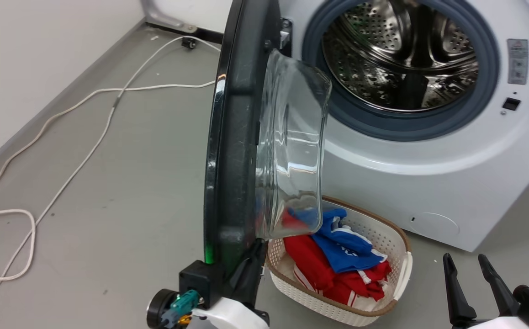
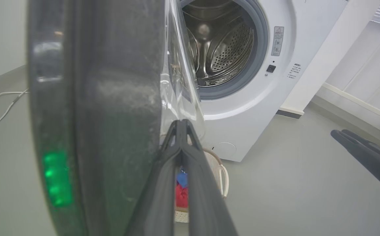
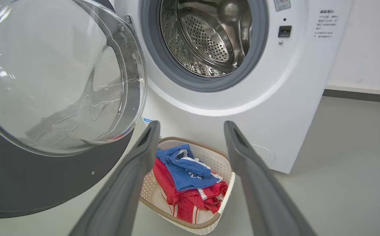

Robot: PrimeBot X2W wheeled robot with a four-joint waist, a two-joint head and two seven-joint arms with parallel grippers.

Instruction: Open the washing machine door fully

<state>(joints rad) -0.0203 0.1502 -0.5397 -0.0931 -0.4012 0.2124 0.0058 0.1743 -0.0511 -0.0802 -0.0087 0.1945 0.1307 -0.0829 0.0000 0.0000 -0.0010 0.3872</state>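
Down at the bottom of the head view, the left gripper (image 1: 255, 251) sits at the lower edge of the washing machine door (image 1: 232, 137). Its two dark fingers (image 2: 163, 183) are pressed together with nothing between them, and they lie along the door's inner side, just beside the bulging glass bowl (image 1: 292, 137). I can't tell whether they actually press on the door. A green glow (image 2: 55, 177) shows on the door's glossy black rim close to that gripper.

Off to the right, the right gripper (image 1: 464, 260) hangs low over the grey floor (image 1: 123, 219), well apart from the door. Its fingers are spread wide and hold nothing.

The door stands swung well out from the washing machine (image 1: 429, 173), hinged at the machine's left side and nearly edge-on from the robot's head. The round opening is uncovered, so the perforated steel drum (image 1: 401, 55) and the grey rubber gasket (image 1: 337, 109) around it are plain to see.

On the floor in front of the machine, partly under the door's glass bowl, sits a white laundry basket (image 1: 401, 237) with a brown rim. It holds red clothes (image 1: 310, 265) with a blue garment (image 1: 346, 246) lying on top. A white cable (image 1: 86, 155) snakes across the floor to the left of the door, running back toward the wall.
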